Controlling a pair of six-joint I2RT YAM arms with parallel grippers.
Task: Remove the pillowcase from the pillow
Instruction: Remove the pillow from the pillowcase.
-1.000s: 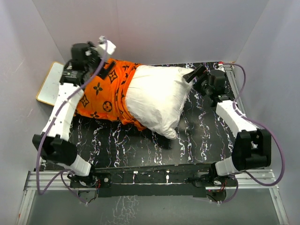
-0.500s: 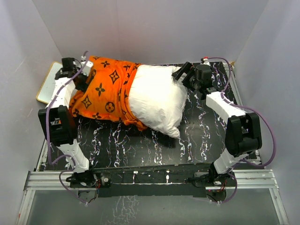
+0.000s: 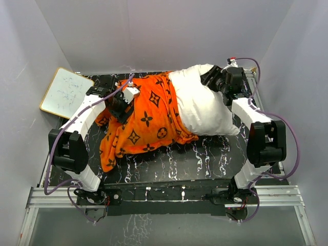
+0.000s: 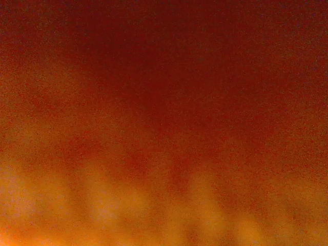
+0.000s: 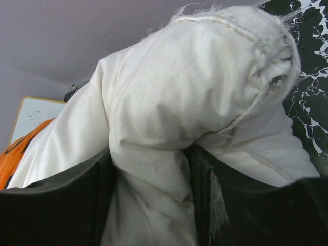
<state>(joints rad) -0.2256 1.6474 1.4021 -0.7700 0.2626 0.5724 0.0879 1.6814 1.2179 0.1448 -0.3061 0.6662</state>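
Pillow (image 3: 205, 110) lies partly out of pillowcase (image 3: 148, 123)
Right gripper (image 5: 149, 197) pinches the pillow's far-right end; left gripper (image 3: 119, 106), buried in pillowcase at the desk's (image 3: 205, 159) left, can't be read.

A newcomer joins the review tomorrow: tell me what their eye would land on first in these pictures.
The bright orange pillowcase with dark motifs sprawls across the middle of the table, covering the left part of the white pillow, which lies at the far right. The right hand pinches a fold of the pillow; the left wrist view shows only orange blur.
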